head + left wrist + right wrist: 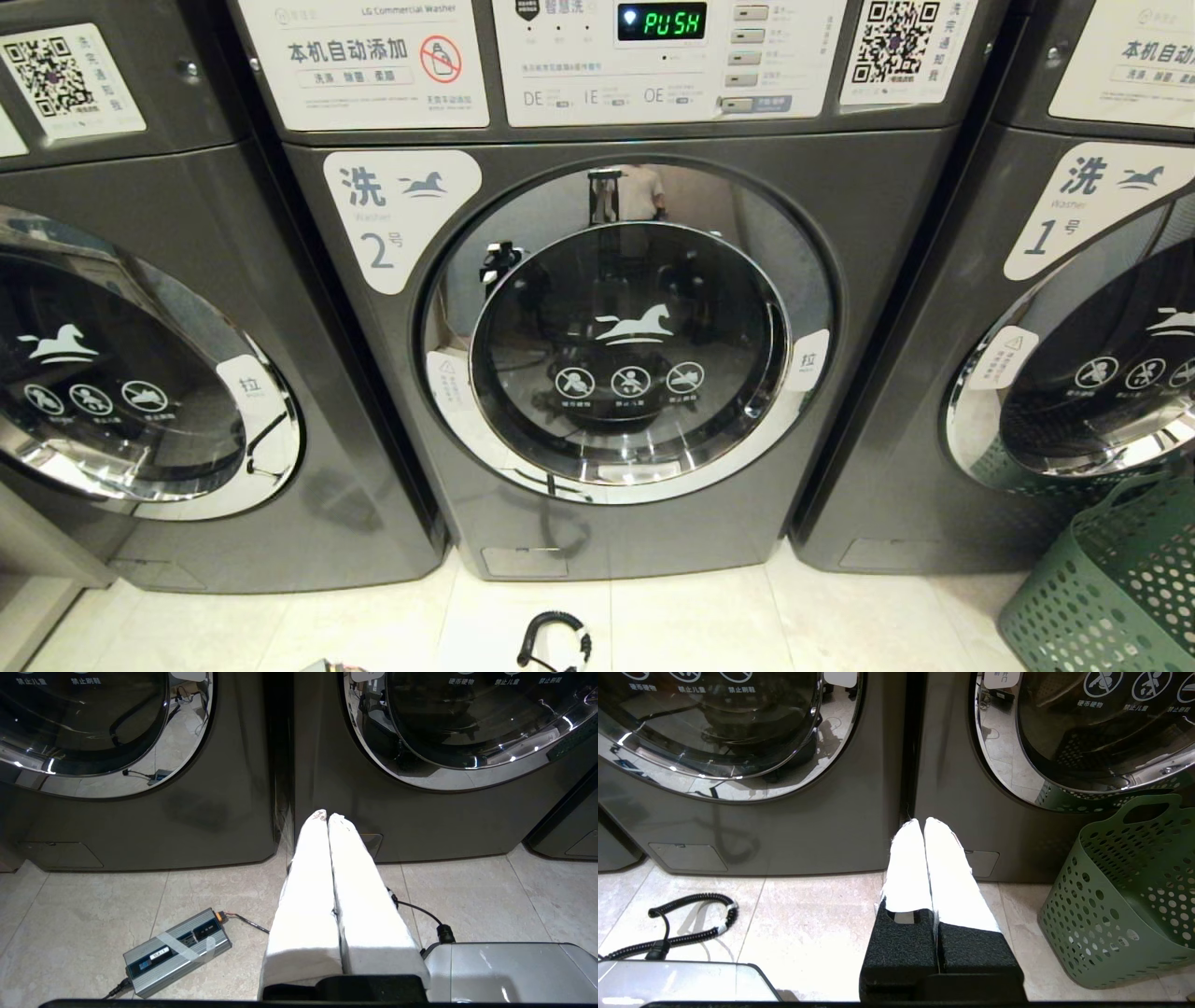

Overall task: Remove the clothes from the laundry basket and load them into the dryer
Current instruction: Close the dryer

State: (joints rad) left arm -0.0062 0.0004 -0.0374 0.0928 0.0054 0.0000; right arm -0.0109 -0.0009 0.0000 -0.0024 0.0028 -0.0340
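Observation:
The dark green laundry basket (1111,597) stands on the floor at the right, in front of the washer labelled 1 (1074,233). It also shows in the right wrist view as the laundry basket (1120,905); its inside is partly in view and no clothes show. The dryer is out of view; only horse-emblem washers are in front of me. My left gripper (327,814) is shut and empty, low over the floor, facing the seam left of washer 2. My right gripper (923,821) is shut and empty, facing the seam between washers 2 and 1, left of the basket.
Washer 2 (627,336) fills the middle, door closed, with another washer (140,392) to its left. A grey power box (177,952) and a coiled black cable (691,919) lie on the tile floor. The base's grey corner (509,970) sits beside the left gripper.

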